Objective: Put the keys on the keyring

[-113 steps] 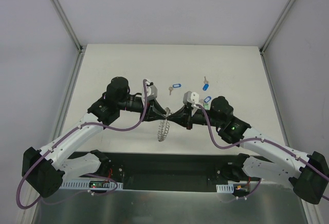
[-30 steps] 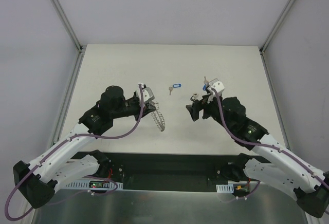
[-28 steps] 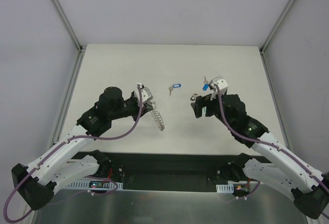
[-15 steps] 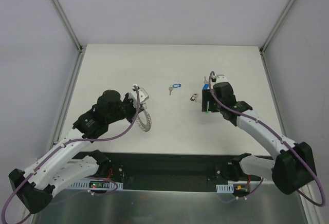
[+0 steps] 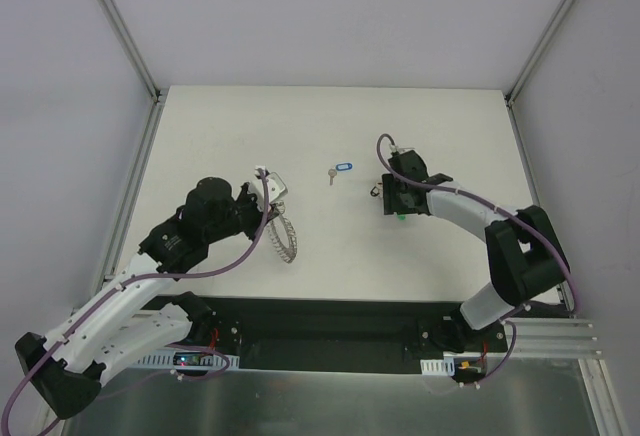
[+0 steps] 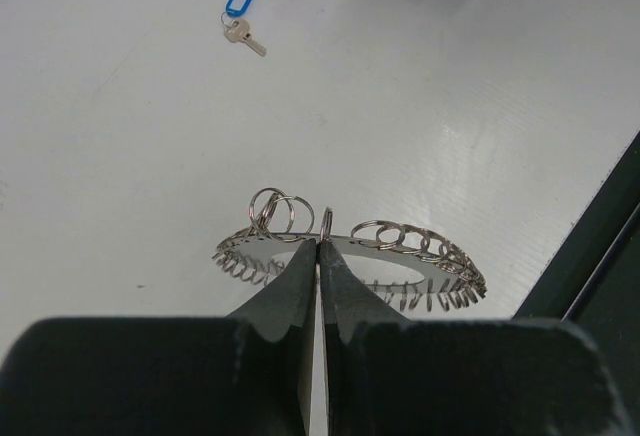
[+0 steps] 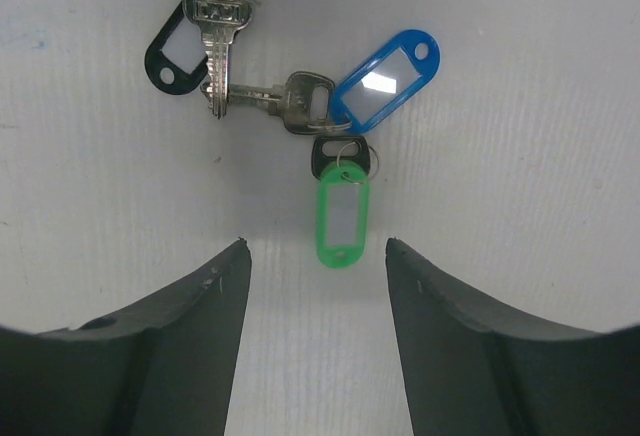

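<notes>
My left gripper (image 6: 318, 248) is shut on the near rim of the keyring (image 6: 400, 248), a large grey ring with small loops around it, held well above the table (image 5: 440, 126). From above, the keyring (image 5: 285, 240) hangs off the left gripper (image 5: 276, 218). One key with a blue tag (image 5: 341, 169) lies alone mid-table. My right gripper (image 7: 315, 246) is open, pointing down over a cluster of keys: green tag (image 7: 340, 218), blue tag (image 7: 386, 80), black tag (image 7: 172, 52), silver keys (image 7: 222, 51). The green tag's end lies between the fingertips, untouched.
White walls enclose the table on the left, back and right. A dark trough (image 5: 330, 321) runs along the near edge by the arm bases. In the left wrist view the lone blue-tagged key (image 6: 240, 0) lies far ahead, and the dark table edge (image 6: 590, 256) is at the right.
The right arm has swung over the key cluster and turned downward, its jaws narrowing. The left arm has drawn back a little to the left, turning the keyring flatter.
</notes>
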You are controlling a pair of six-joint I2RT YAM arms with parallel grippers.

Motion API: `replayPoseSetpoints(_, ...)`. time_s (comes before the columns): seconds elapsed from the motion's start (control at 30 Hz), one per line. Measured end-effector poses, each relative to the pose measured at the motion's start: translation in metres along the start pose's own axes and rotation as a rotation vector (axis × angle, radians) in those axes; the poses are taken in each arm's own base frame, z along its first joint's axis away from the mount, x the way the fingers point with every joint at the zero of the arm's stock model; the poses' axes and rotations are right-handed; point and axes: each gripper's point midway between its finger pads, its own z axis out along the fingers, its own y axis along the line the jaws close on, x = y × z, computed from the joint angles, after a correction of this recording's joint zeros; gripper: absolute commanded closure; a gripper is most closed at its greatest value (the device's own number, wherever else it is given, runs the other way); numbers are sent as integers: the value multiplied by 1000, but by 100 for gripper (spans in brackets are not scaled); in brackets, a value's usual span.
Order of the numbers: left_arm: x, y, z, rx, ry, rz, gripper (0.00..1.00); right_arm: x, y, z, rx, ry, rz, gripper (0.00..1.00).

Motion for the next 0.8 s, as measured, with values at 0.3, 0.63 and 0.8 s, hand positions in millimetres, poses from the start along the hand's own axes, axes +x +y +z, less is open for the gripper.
replayPoseSetpoints(0.3,-3,0,-2,0,-13,2,100,8,-1,20,27,67,5,49)
replayPoseSetpoints(0.63,-7,-1,-7,-5,-36,7,100,7,-6,27,40,85,37,57)
replayPoseSetpoints(0.8,-7,-1,-8,-4,-38,7,100,8,-3,27,25,91,47,64)
